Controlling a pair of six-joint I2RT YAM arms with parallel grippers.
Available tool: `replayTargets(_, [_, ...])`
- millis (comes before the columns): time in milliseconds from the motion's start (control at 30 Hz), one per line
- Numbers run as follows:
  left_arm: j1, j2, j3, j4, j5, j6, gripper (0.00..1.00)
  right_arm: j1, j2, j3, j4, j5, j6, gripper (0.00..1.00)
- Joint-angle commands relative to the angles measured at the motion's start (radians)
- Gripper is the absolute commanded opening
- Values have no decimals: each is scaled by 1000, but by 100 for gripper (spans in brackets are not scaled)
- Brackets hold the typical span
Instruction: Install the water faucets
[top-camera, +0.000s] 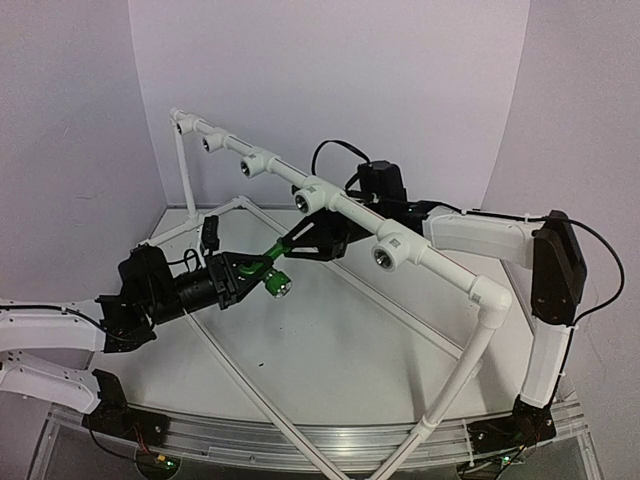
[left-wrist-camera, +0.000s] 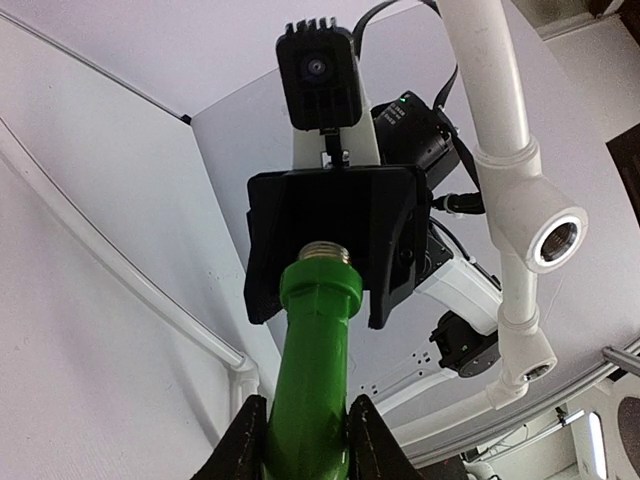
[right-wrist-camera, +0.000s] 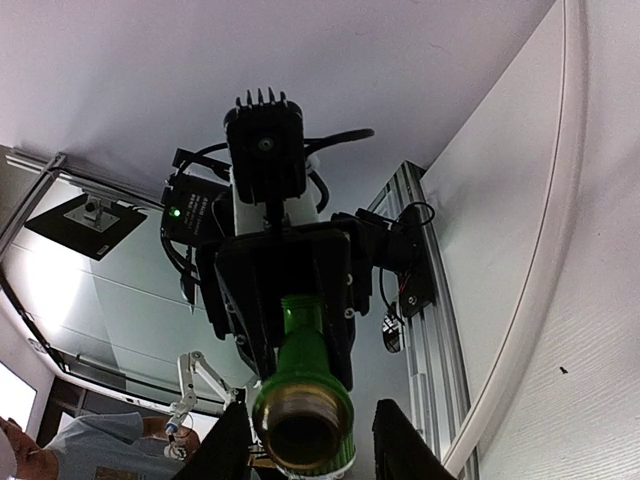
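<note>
The green faucet (top-camera: 262, 270) is held above the table between the two arms, its silver round end pointing forward. My left gripper (top-camera: 248, 273) is shut on its green body, seen between the fingers in the left wrist view (left-wrist-camera: 312, 350). Its brass threaded end points at my right gripper (top-camera: 292, 244). My right gripper is open, with a finger on either side of that threaded end (right-wrist-camera: 300, 425) and a gap on each side. In front of my right gripper runs the white pipe rail with its tee fittings (top-camera: 312, 195).
The rail's tees (top-camera: 390, 250) face forward with open dark holes; two show in the left wrist view (left-wrist-camera: 552, 238). The pipe frame's legs (top-camera: 470, 360) and floor pipes (top-camera: 240, 370) cross the white table. Aluminium rail (top-camera: 330, 440) at the near edge.
</note>
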Motion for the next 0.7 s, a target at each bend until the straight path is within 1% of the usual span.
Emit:
replayTargets(0, [2, -108, 65, -107, -60, 13, 0, -35, -26, -20, 33, 11, 17, 55])
replayTargets(33, [1, -129, 71, -142, -66, 10, 0, -45, -29, -23, 32, 17, 14, 63])
replayTargets(100, [0, -161, 86, -216, -77, -4, 0, -70, -38, -26, 30, 32, 11, 71])
replayTargets(200, [-1, -191, 113, -309, -82, -29, 0, -122, -50, -28, 24, 54, 5, 90])
replayTargets(267, [-3, -202, 132, -350, -73, -52, 0, -164, -68, -36, 21, 67, 0, 97])
replayTargets(400, [-43, -212, 169, -388, -71, -61, 0, -256, -117, -57, 14, 70, 9, 98])
replayTargets(567, [-92, -213, 224, -437, -70, -77, 0, -296, -195, -76, -5, 70, 14, 98])
replayTargets(667, [-121, -212, 281, -483, -81, -61, 0, -299, -240, -71, -60, 78, -15, 98])
